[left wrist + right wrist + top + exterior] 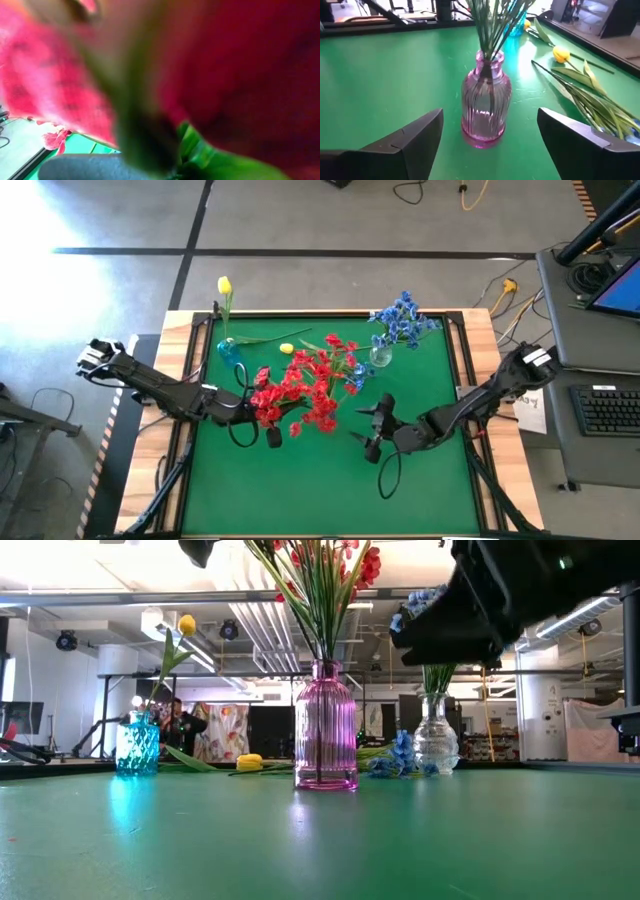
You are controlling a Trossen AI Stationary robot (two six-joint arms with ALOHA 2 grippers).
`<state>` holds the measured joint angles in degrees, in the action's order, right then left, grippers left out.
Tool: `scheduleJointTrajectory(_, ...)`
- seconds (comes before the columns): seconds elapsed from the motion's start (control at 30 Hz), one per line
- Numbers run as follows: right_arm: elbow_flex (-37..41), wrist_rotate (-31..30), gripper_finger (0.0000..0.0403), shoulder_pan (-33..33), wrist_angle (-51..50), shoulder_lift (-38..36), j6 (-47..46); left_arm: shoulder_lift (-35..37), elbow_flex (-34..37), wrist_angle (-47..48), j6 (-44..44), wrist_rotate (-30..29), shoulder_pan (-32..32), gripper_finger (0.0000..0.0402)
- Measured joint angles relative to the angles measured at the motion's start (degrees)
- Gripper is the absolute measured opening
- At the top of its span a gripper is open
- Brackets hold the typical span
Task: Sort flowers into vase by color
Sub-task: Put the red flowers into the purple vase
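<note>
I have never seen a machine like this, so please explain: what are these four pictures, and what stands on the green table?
Two dark robot arms work at a green table. One picture looks down from above, one looks level across the table, and two come from cameras on the wrists. The pink vase holds red flowers, the blue vase a yellow flower, the clear vase blue flowers. Another yellow flower lies flat. The right gripper is open and empty, facing the pink vase. The left gripper is among the red flowers.
</note>
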<state>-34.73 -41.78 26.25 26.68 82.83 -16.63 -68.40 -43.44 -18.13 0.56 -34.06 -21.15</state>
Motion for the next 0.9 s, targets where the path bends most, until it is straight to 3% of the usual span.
scheduleJointTrajectory(0.27,1.2,0.5,0.0327,-3.5,18.0,11.8,7.6,-1.9,0.0,-2.2,0.0,0.0,0.1,0.0001)
scheduleJointTrajectory(0.43,1.0,7.3,0.0327,-6.5,28.5,18.0,7.0,-3.2,0.0,-2.4,0.1,0.0,0.2,0.0001)
scheduleJointTrajectory(0.6,0.7,9.4,0.0327,-8.7,36.3,23.6,7.6,-3.5,0.0,-2.4,0.2,0.0,0.2,0.0001)
scheduleJointTrajectory(0.9,-3.1,12.4,0.0327,-11.3,38.8,29.2,9.9,-3.7,0.0,-2.3,0.4,0.0,0.2,0.0001)
